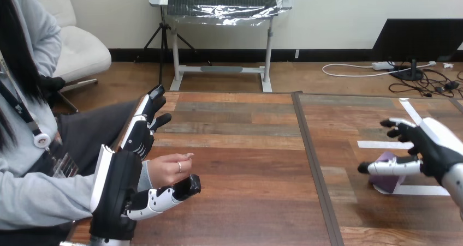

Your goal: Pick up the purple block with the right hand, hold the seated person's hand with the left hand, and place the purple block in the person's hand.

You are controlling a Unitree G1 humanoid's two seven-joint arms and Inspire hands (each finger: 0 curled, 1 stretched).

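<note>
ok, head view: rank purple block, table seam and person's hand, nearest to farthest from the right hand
1. purple block: right at the right hand, table's right side.
2. table seam: mid-table.
3. person's hand: far left, beside the left hand.

Pale purple block (389,183) on table (245,164) at right, person's hand (166,169) at left, fingers loosely curled

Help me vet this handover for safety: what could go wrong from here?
The right hand is open about the purple block; a loose grip could drop it crossing the table. The left hand brackets the person's hand without closing, so that hand, half curled, may drift or offer little palm for the block.
</note>
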